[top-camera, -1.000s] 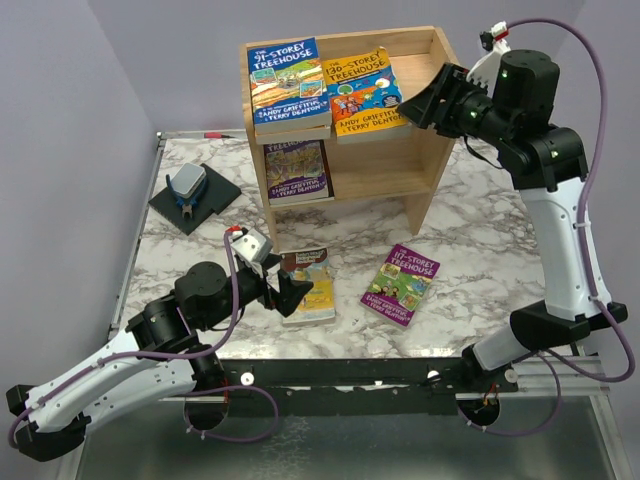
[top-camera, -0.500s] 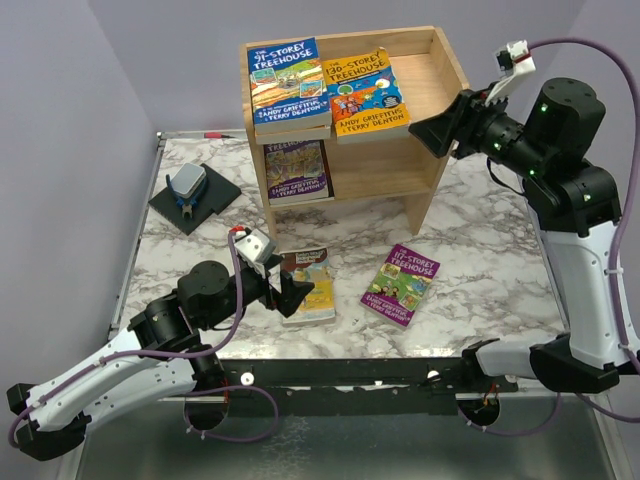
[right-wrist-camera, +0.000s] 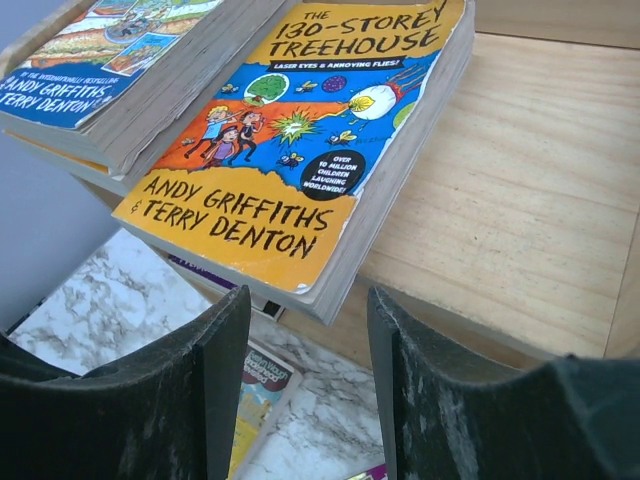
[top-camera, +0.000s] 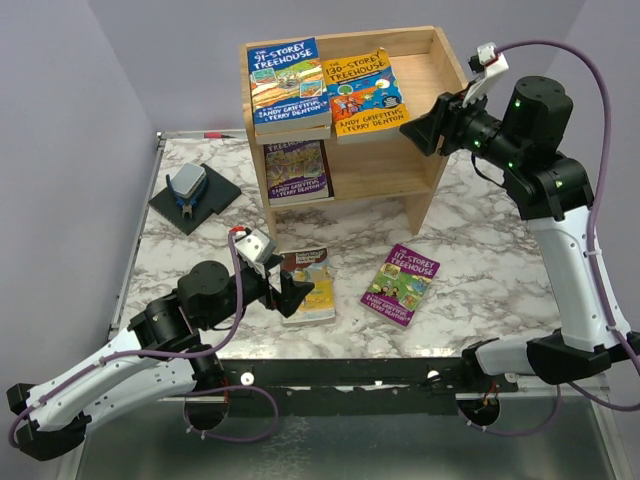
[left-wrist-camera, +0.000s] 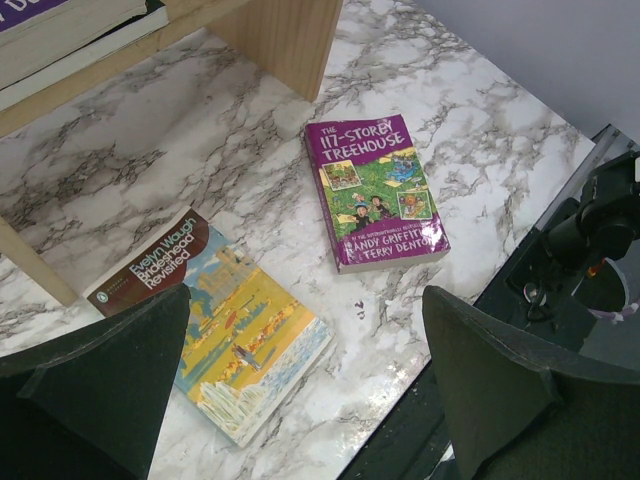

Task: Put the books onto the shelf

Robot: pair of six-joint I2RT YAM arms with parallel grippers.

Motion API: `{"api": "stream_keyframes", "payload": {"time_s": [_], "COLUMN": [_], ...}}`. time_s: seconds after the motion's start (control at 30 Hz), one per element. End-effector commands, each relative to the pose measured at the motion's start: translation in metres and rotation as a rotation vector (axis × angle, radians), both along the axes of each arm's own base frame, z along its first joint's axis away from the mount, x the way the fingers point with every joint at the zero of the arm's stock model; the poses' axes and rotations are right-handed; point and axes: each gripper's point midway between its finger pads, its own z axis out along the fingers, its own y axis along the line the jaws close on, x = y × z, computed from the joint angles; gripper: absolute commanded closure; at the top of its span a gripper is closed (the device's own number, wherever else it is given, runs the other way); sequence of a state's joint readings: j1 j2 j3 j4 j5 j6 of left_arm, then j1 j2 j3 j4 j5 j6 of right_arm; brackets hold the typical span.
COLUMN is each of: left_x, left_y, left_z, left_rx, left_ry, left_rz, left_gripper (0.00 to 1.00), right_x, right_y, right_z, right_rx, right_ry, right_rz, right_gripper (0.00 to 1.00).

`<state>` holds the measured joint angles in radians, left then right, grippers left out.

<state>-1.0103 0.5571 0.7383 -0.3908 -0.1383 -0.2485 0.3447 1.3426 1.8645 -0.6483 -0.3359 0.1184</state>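
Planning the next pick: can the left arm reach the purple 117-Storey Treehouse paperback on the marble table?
Probably yes: the purple paperback lies flat and uncovered ahead of the open jaws of the left arm.

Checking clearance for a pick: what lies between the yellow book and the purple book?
Bare table only, between yellow book and purple book; left wrist view shows it.

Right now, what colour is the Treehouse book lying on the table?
The book is purple with a green picture; left wrist view shows it best.
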Motion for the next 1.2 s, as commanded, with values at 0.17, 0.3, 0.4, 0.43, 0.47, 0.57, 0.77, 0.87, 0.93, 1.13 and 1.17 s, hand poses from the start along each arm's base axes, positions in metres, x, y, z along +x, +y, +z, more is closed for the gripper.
{"api": "stream_keyframes", "payload": {"time_s": [0.17, 0.3, 0.4, 0.43, 0.47, 0.57, 0.77, 0.87, 0.93, 1.13, 1.17], "left_x": [-0.003, -0.003, -0.003, -0.002, -0.002, -0.002, -0.002, -0.002, -0.002, -0.002, -0.002], "left_y": [-0.004, -0.005, -0.005, -0.005, -0.006, -0.006, -0.005, -0.005, -0.004, -0.005, -0.005], "left_z": [-0.005, -0.007, -0.008, -0.008, -0.009, -0.009, -0.009, -0.009, -0.008, -0.008, -0.009], "left_rx": [0.016, 0.022, 0.027, 0.028, 0.03, 0.031, 0.032, 0.031, 0.029, 0.028, 0.03], "left_ry": [0.0, 0.002, 0.004, 0.005, 0.005, 0.006, 0.007, 0.004, 0.003, 0.003, 0.004], "left_rz": [-0.029, -0.031, -0.033, -0.034, -0.034, -0.033, -0.03, -0.029, -0.029, -0.029, -0.029], "left_gripper": [0.01, 0.01, 0.01, 0.01, 0.01, 0.01, 0.01, 0.01, 0.01, 0.01, 0.01], "right_x": [0.011, 0.014, 0.017, 0.018, 0.019, 0.023, 0.027, 0.028, 0.028, 0.022, 0.021], "right_y": [0.011, 0.014, 0.015, 0.016, 0.017, 0.02, 0.024, 0.025, 0.019, -0.004, -0.007], "right_z": [0.001, -0.006, -0.008, -0.007, -0.008, -0.009, -0.009, -0.008, -0.005, 0.02, 0.024], "right_rx": [-0.024, -0.035, -0.035, -0.032, -0.03, -0.024, -0.016, -0.011, -0.018, 0.005, 0.014], "right_ry": [-0.036, -0.024, -0.021, -0.022, -0.022, -0.017, -0.014, -0.013, -0.02, -0.092, -0.096], "right_rz": [0.068, 0.077, 0.08, 0.08, 0.08, 0.092, 0.104, 0.1, 0.072, -0.053, -0.075], "right_gripper": [0.49, 0.51, 0.53, 0.54, 0.54, 0.57, 0.6, 0.61, 0.58, 0.45, 0.43]}}
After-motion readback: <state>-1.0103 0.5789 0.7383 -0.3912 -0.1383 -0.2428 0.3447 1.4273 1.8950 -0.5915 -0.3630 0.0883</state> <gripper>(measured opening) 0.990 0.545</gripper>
